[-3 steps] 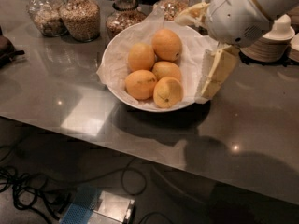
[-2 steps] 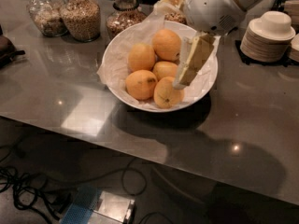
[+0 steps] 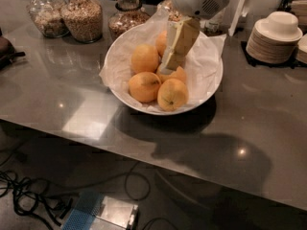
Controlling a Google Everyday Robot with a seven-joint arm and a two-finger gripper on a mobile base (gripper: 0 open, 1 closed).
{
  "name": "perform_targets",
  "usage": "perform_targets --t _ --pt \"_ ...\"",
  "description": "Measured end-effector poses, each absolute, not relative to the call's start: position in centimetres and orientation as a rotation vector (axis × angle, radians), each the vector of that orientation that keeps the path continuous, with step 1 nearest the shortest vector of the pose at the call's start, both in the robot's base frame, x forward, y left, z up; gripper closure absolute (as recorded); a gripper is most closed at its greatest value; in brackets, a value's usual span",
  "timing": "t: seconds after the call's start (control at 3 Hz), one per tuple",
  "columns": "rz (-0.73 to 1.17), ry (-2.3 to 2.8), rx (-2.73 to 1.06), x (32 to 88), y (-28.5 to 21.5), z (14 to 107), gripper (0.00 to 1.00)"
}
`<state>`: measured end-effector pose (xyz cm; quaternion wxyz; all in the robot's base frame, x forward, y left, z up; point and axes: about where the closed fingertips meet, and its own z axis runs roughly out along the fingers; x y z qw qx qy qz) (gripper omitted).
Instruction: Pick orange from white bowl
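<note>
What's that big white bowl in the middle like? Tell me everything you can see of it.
The white bowl is wide, shallow and round, with a smooth rim. It sits upright on the shiny grey tabletop, in front of the glass jars. Crinkled white paper lines it and spills over the rim at the left and back right. Several oranges are piled inside. The gripper hovers over it, its tip above the oranges.

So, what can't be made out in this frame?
Camera view:
The hand, over the white bowl, covers most of the rear orange.
Part of the middle orange: hidden by the hand itself.
Glass jars: tops cut off by top edge.
Far-right plate stack: cut by right edge.
</note>
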<state>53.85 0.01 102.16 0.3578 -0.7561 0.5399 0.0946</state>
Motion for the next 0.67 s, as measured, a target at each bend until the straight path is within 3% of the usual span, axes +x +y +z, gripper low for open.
perform_targets --t 0.67 --pt "0.359 1.180 -2.068 62.4 -1.9 98.9 0.00"
